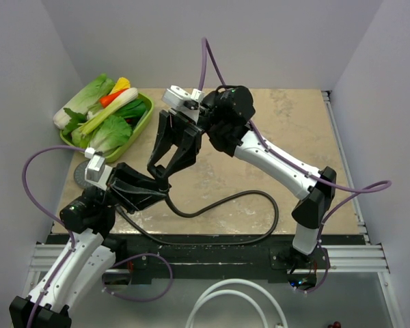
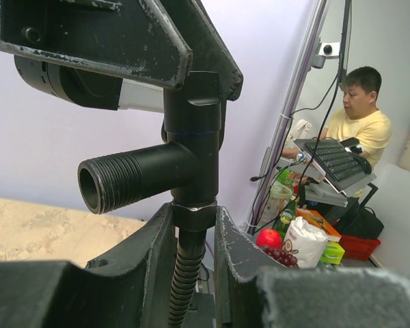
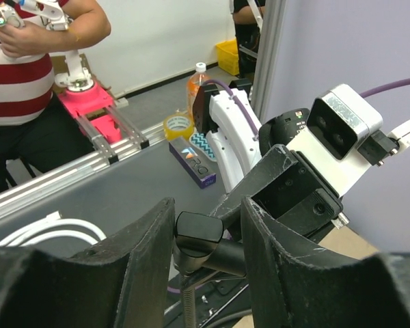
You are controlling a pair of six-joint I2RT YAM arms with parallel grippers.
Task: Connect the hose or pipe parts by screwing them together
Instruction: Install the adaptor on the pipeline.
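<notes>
Count: two grippers, one hose, one T-fitting, one shower-head disc, one tray of vegetables, one white tube.

Left gripper: jaws drawn in close, pinching the end nut of the hose. One finger lies on each side of the nut. The hose hangs straight down between the fingers.

Right gripper: comes in from the opposite side, tips meeting the left gripper's tips. Jaws part spread, astride the upper end of the T-fitting. A slit shows on one side. Cannot tell whether the pads press on it.

T-fitting: black, matte, upright, sitting directly on the nut. A thin pale line shows at the joint. One side port sticks out level, open-mouthed, with an outer thread near its end.

Hose: dark brown, thin, ribbed like a spring just under the nut. In the top view it leaves the grippers, sweeps out in one wide loop toward the right arm's base, then runs back under the left arm.

Shower-head disc: grey, round, dotted face, flat on the table just behind the left gripper's wrist. It is partly hidden by the arm and apart from both grippers.

Tray: green, beyond the disc, well apart from both grippers.

White tube: looped, off the table, behind the arm bases.
</notes>
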